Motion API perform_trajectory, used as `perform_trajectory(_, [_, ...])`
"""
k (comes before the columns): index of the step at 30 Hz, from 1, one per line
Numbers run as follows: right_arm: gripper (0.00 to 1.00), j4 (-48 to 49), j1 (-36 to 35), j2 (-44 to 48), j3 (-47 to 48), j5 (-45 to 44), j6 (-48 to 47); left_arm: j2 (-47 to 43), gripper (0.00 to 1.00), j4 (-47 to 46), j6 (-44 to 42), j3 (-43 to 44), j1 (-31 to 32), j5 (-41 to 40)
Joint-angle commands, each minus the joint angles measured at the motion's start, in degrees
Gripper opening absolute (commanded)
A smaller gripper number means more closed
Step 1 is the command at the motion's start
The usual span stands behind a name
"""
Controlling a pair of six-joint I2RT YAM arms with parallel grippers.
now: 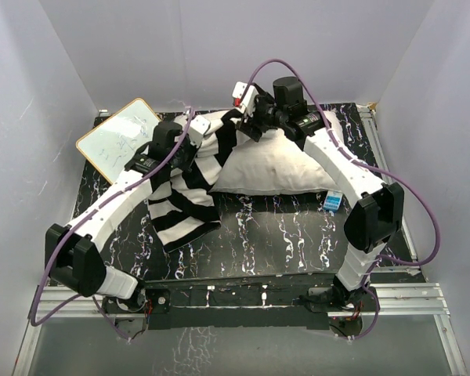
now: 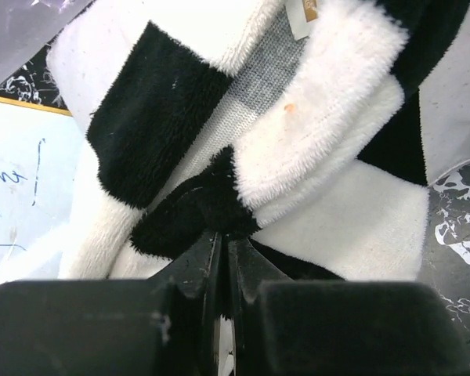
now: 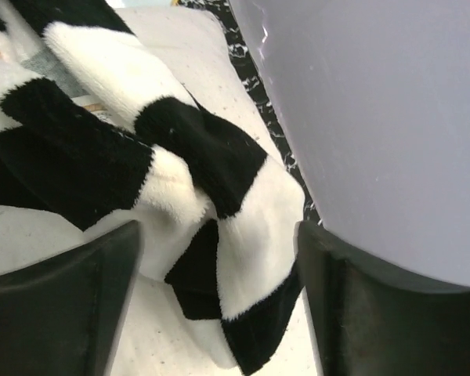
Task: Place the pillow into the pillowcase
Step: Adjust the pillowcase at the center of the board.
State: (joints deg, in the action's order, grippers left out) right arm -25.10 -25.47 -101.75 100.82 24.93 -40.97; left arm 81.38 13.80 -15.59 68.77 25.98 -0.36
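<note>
Pinching a fold of the pillowcase (image 2: 313, 157), our left tool (image 2: 222, 235) has its fingers pressed nearly together, with black-and-white plush bunched right at the tips. From above, the striped cloth hangs from that tool down onto the counter (image 1: 282, 235) and also runs rightward over the left end of the pillow (image 1: 278, 164). The pillow lies on the counter toward the back, mostly uncovered, just right of the left tool. Our right tool (image 3: 218, 235) sits over the pillow's far edge with its fingers spread wide. A striped flap lies between them on the white cushion, and we cannot tell whether it touches either finger. A whiteboard (image 1: 117, 139) lies at the back left, beside the left tool.
</note>
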Motion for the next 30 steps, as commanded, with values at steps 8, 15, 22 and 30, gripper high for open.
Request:
perform_trajectory(8, [0.66, 3.2, 0.2, -5.0, 3.3, -7.6, -0.1, -13.6, 0.00, 3.7, 3.2, 3.0, -0.5, 2.9])
perform_trajectory(15, [0.08, -5.2, 0.0, -3.3, 23.9, 17.4, 12.4, -21.7, 0.00, 8.7, 4.5, 7.6, -0.5, -3.5])
perform_trajectory(22, [0.08, -5.6, -0.2, -1.2, 28.7, 24.1, 16.7, -29.8, 0.10, 10.1, 12.4, 5.7, -0.5, 27.1])
perform_trajectory(30, [0.08, -9.2, -0.3, 1.4, 22.5, 15.6, 8.3, -27.8, 0.69, 10.1, 21.3, 1.1, -0.5, 35.7])
